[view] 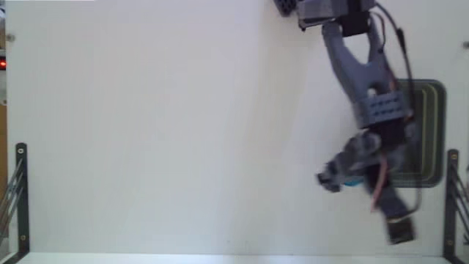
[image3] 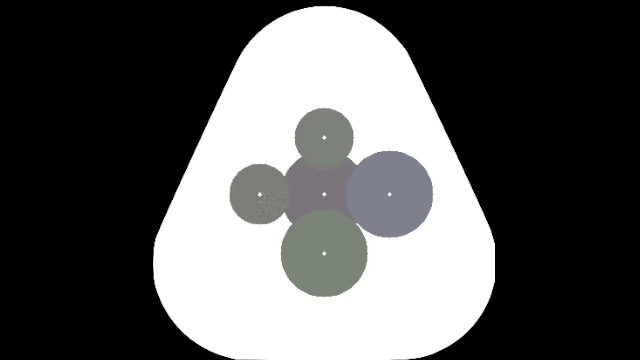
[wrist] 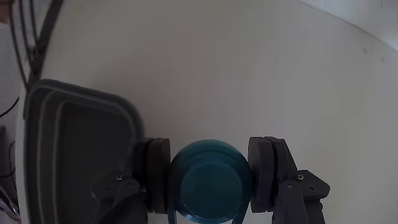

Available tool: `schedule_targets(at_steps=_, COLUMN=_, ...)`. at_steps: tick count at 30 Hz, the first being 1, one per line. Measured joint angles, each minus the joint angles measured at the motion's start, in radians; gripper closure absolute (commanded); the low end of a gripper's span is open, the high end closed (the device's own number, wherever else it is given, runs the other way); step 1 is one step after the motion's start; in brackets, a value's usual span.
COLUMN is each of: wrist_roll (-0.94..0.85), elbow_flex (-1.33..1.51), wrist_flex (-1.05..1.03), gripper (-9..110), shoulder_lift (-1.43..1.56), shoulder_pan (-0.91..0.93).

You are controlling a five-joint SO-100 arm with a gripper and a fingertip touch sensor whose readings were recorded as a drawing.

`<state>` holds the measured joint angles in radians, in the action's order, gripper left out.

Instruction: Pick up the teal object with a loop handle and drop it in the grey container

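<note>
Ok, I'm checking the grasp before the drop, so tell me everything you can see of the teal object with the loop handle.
The teal object is a small round cup-like piece of glossy blue-teal plastic. In the wrist view it sits between the tool's two dark fingers, which press on its left and right sides. A thin curved strip below it looks like the loop handle, mostly cut off by the frame edge. It is beside the grey container, not in it. In the fixed view only a teal sliver shows under the arm.

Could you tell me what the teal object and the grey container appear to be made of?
The teal object, clamped in the pincer, looks like smooth moulded plastic, slightly translucent, with a soft sheen on its round face. The grey container also looks like plastic, matte, with rounded corners and a thick moulded rim.
</note>
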<state>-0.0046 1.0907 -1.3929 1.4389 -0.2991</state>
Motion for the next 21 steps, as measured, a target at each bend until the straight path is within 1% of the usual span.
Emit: schedule_targets(at_steps=21, wrist_roll=0.002, elbow_flex=0.052, wrist_flex=-0.018, gripper=39, shoulder_lift=0.058, shoulder_pan=-0.253)
